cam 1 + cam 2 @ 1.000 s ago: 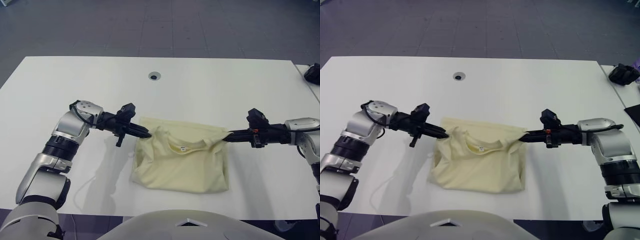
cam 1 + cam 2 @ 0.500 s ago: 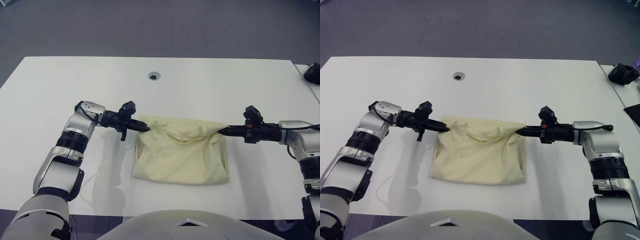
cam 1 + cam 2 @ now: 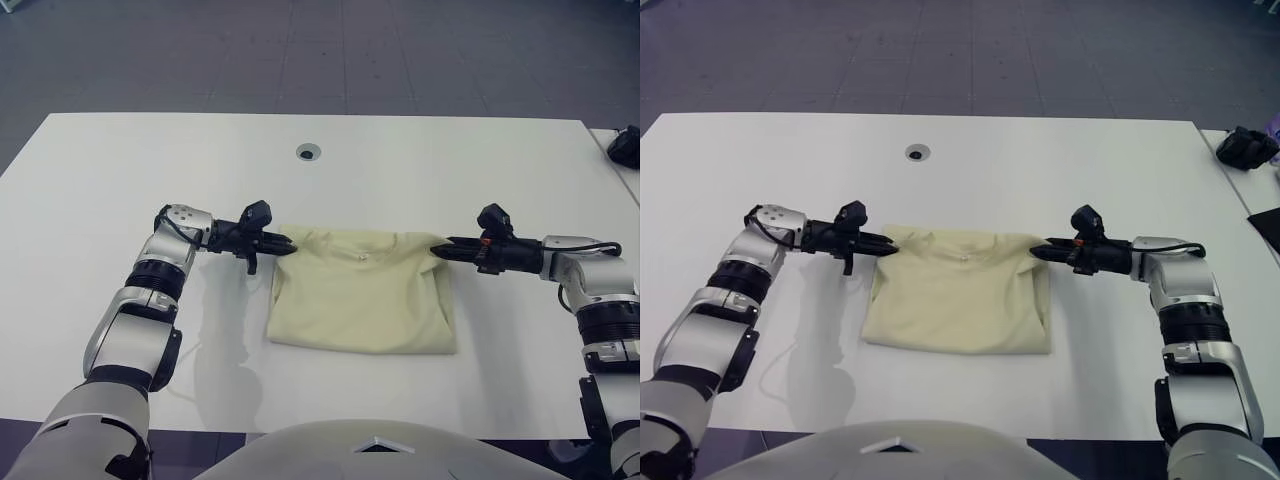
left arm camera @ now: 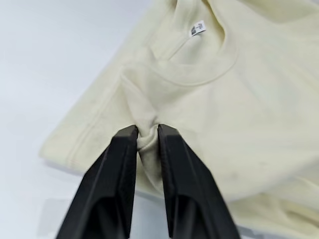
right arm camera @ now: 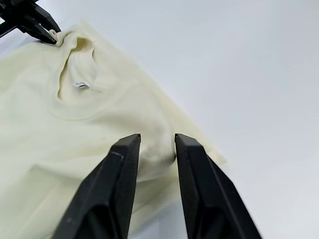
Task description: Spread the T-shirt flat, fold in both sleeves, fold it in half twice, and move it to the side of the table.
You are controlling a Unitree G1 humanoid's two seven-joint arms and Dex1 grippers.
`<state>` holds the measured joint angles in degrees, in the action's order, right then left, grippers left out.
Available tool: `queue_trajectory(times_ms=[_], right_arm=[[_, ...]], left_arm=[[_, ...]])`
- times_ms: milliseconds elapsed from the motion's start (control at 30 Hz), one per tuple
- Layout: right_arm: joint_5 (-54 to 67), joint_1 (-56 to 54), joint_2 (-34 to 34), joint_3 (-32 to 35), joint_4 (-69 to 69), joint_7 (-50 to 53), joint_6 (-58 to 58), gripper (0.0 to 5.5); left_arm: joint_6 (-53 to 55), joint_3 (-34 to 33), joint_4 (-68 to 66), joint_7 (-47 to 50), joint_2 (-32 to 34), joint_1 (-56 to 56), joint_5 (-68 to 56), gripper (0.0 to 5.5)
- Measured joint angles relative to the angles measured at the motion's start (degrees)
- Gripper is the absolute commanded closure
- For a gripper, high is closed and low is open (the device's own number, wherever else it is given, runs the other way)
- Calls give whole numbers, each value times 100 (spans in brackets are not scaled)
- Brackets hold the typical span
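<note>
T-shirt [image 3: 360, 305], pale yellow, lies on the white surface [image 3: 450, 150] midway between its left and right edges and nearer the near edge than the far one, well short of the round cable port [image 3: 309, 152]. It forms a rough rectangle of stacked layers, collar [image 4: 199, 81] and neck label [image 4: 198, 28] toward the far edge, no sleeve sticking out. Left gripper [image 4: 147, 132] is at the far left corner of the stack, jaws closed on a small bunched pinch of cloth beside the collar. Right gripper [image 3: 441, 248] touches the far right corner; its jaws are opening and do not clamp the cloth. Judgement on progress: sleeves look tucked in and at least one half-fold appears laid, so a second fold and the move to the side likely remain. Handling — thin knit, light, wholly limp, not fragile; it should hold no shape of its own and sag between any two holds. Layers will probably slide on each other and on the smooth surface, so a pinch that catches only the top layer would peel the stack open. Best hold: two corners of one edge at once, pinched through every layer, kept level and equally taut — lift low, lay down slowly.
</note>
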<state>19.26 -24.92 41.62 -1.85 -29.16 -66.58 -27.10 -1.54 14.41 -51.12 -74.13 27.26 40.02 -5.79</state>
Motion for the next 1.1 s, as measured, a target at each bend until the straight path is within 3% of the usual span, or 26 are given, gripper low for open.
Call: queue_trajectory(times_ms=[133, 200, 267, 500, 633, 733, 933, 1033, 1100], right_arm=[[-18, -365, -6, 432, -318, 565, 100, 310], [128, -322, 7, 646, 179, 663, -69, 281], [407, -81, 19, 672, 1064, 579, -392, 304], [1135, 1565, 48, 365, 4105, 674, -1586, 430], [417, 2131, 164, -330, 4003, 895, -1345, 507], [193, 2142, 294, -345, 3471, 932, -943, 550], [365, 2386, 466, 145, 3142, 752, -737, 550], [692, 2429, 387, 239, 3303, 609, -848, 550], [1033, 2364, 235, 425, 3486, 633, -1042, 520]], left_arm=[[-414, -265, -208, 556, -169, 215, 12, 355], [-593, -530, -31, 800, -150, 285, -29, 325], [-561, -704, 636, 801, -97, 191, -203, 297], [130, -548, 3926, 761, 350, -2172, -444, 411], [-143, -105, 3822, 1048, 322, -2472, 197, 493], [-453, 30, 3268, 1162, 254, -2268, 386, 544], [-1201, 186, 2719, 1161, 261, -2059, 462, 549], [-1358, 213, 2676, 1225, 240, -2059, 459, 506], [-1432, 249, 2678, 1223, 219, -2027, 458, 471]])
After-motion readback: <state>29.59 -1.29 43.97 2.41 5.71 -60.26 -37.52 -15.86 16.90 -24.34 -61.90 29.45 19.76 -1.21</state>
